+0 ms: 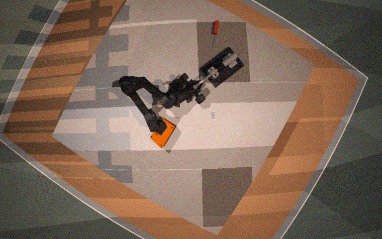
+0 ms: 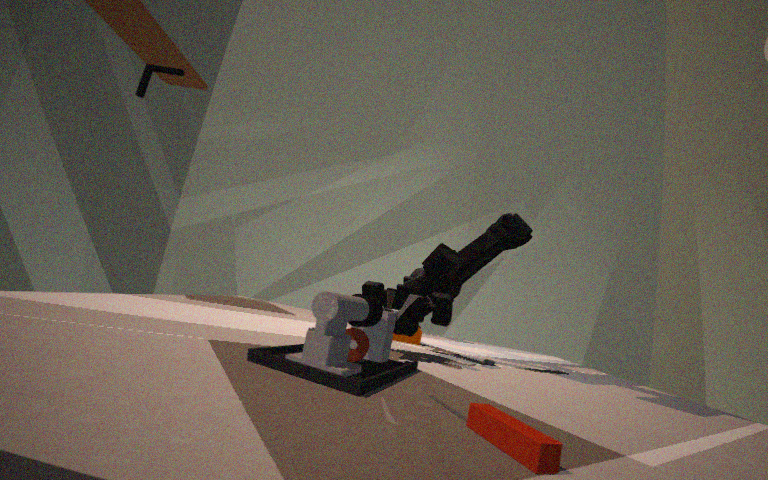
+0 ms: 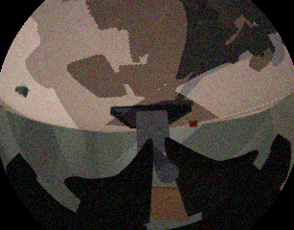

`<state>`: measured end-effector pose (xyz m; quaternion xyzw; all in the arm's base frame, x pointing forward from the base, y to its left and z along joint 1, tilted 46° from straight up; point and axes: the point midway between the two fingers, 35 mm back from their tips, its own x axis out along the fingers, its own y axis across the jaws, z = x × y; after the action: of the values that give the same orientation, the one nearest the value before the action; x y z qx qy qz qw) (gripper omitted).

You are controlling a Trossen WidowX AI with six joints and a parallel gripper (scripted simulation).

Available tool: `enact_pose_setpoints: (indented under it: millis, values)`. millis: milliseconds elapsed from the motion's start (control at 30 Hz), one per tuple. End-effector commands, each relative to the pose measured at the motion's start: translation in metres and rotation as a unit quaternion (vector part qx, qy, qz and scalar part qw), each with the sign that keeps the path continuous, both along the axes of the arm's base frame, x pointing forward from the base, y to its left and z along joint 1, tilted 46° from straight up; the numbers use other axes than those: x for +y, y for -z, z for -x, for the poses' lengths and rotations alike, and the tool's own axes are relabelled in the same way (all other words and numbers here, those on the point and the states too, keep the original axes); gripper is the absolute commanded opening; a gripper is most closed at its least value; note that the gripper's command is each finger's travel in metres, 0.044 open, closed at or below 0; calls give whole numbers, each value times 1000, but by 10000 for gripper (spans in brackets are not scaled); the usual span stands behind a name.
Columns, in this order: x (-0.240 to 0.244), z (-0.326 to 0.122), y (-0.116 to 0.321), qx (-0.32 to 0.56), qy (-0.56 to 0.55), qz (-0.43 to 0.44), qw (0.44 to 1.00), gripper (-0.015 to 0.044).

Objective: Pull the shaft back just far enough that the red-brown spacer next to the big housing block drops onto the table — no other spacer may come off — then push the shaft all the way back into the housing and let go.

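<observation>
My gripper (image 1: 198, 84) (image 3: 158, 141) is shut on the pale shaft (image 1: 207, 77) (image 3: 162, 163). The shaft runs from the fingers to the smaller grey support block (image 1: 212, 70) (image 2: 383, 337) (image 3: 151, 126). The big grey housing block (image 1: 232, 64) (image 2: 324, 342) stands at the tray's far end, with a pale cylinder on top. The red-brown spacer (image 2: 361, 345) stands upright beside the housing, between the two blocks. Its lower edge and whether the shaft passes through it cannot be made out. A black round part (image 2: 374, 304) sits at the cylinder's end. No other spacer can be made out.
The blocks stand in a black rimmed tray (image 1: 216, 84) (image 2: 317, 374) (image 3: 127, 109). An orange-red handled tool (image 1: 216, 27) (image 2: 510, 435) (image 3: 192, 124) lies beside it. A small grey object (image 1: 213, 115) (image 3: 22, 90) lies on the table. The arm's orange base (image 1: 167, 136) is behind the gripper.
</observation>
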<state>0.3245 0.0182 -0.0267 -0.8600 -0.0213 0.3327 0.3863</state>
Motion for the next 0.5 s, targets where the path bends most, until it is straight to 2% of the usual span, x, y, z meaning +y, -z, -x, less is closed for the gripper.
enact_pose_setpoints:
  millis: [0, 467]
  values:
    - [-2, -3, -1, -3, 3, 2, 1000, 0]
    - [-2, -4, 0, -3, 3, 2, 1000, 0]
